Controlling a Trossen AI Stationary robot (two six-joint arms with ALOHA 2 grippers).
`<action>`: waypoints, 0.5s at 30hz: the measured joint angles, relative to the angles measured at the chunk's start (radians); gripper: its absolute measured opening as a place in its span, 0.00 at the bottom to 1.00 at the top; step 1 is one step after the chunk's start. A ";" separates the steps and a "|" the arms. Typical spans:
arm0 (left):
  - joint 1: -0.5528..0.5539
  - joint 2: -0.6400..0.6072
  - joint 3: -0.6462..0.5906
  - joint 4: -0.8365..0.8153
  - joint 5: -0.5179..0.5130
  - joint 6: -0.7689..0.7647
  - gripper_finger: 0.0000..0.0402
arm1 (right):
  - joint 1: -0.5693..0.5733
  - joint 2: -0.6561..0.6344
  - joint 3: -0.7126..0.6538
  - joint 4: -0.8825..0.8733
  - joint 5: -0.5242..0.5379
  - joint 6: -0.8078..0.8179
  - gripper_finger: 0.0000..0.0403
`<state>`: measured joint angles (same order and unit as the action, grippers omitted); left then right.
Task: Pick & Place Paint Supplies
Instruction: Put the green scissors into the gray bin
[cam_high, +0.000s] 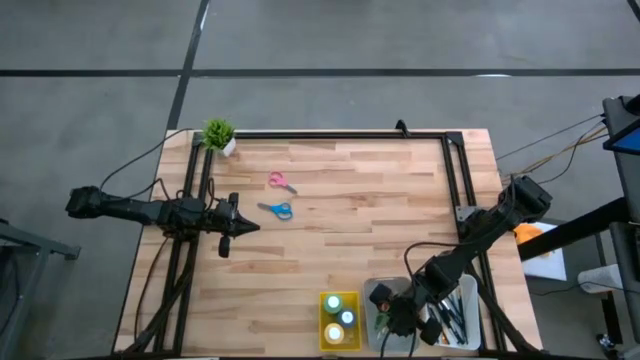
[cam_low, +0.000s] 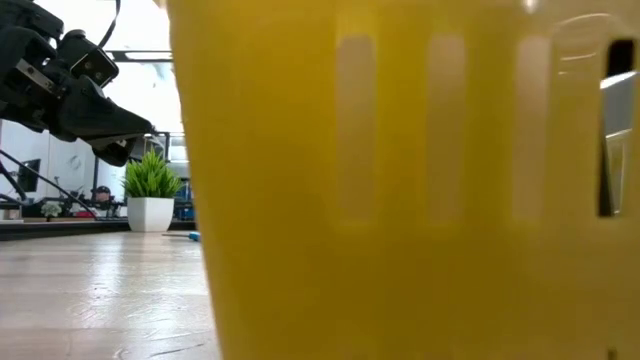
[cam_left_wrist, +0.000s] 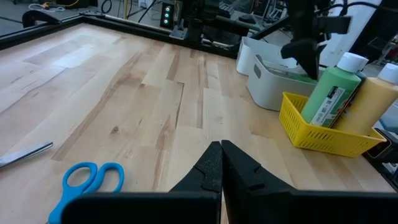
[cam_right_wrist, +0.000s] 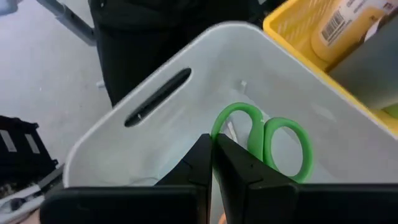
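We find the right gripper (cam_right_wrist: 213, 163) closed on the green scissors over the grey tray (cam_right_wrist: 124, 140). Left gripper (cam_left_wrist: 221, 168), closed, should part wide before descending on the blue scissors (cam_left_wrist: 87, 183) beside it.

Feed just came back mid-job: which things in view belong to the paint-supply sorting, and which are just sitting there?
Job:
pink scissors
blue scissors
green scissors
paint bottles
brushes
yellow tray
white tray

Lying about:
potted plant
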<state>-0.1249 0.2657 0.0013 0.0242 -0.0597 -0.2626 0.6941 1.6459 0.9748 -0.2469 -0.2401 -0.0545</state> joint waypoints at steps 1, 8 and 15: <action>0.000 0.000 0.000 0.000 0.000 0.000 0.00 | 0.000 0.000 -0.010 0.010 0.000 -0.001 0.03; 0.000 0.000 0.000 0.000 0.000 0.000 0.00 | 0.000 0.000 -0.055 0.073 0.003 -0.032 0.03; 0.000 0.000 0.000 0.000 0.000 0.000 0.00 | 0.000 0.000 -0.066 0.095 0.004 -0.035 0.04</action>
<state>-0.1247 0.2657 0.0013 0.0242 -0.0601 -0.2626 0.6937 1.6459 0.9092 -0.1522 -0.2359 -0.0896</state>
